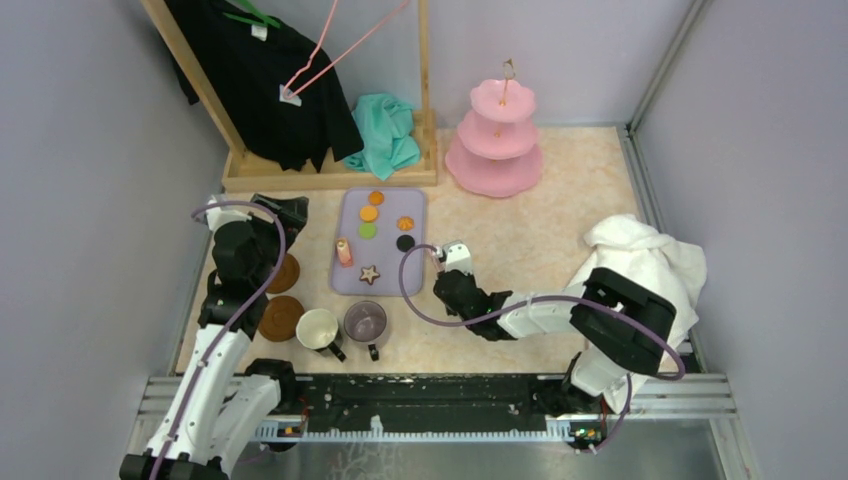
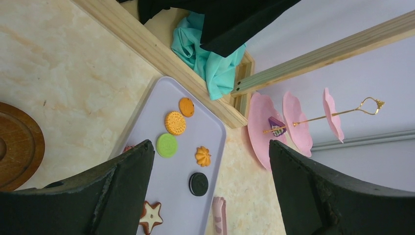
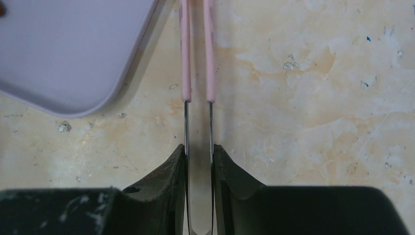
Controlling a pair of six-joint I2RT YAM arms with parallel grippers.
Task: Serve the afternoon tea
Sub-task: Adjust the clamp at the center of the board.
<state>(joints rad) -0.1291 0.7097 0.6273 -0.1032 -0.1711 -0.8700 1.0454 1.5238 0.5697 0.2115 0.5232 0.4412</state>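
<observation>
**Q:** How do the jaws of the right gripper (image 3: 199, 156) stand?
**A:** They are pinched on the metal shanks of the pink-tipped tongs (image 3: 185, 58). The arms of the tongs run just beside a corner of the lilac tray (image 3: 58, 49).
**Q:** And the left gripper (image 2: 210, 147)?
**A:** It is spread wide, left of the tray.
**Q:** Where is the tea service?
**A:** The sweets (image 1: 368, 230) lie on the tray. The cream mug (image 1: 318, 328) and the purple mug (image 1: 365, 320) stand just nearer, beside the brown coasters (image 1: 280, 318). The pink stand (image 1: 495, 140) is at the far edge.

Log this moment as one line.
left gripper: open, empty | right gripper: shut on pink-tipped tongs, tips beside tray | sweets: on tray | pink stand: far side
</observation>
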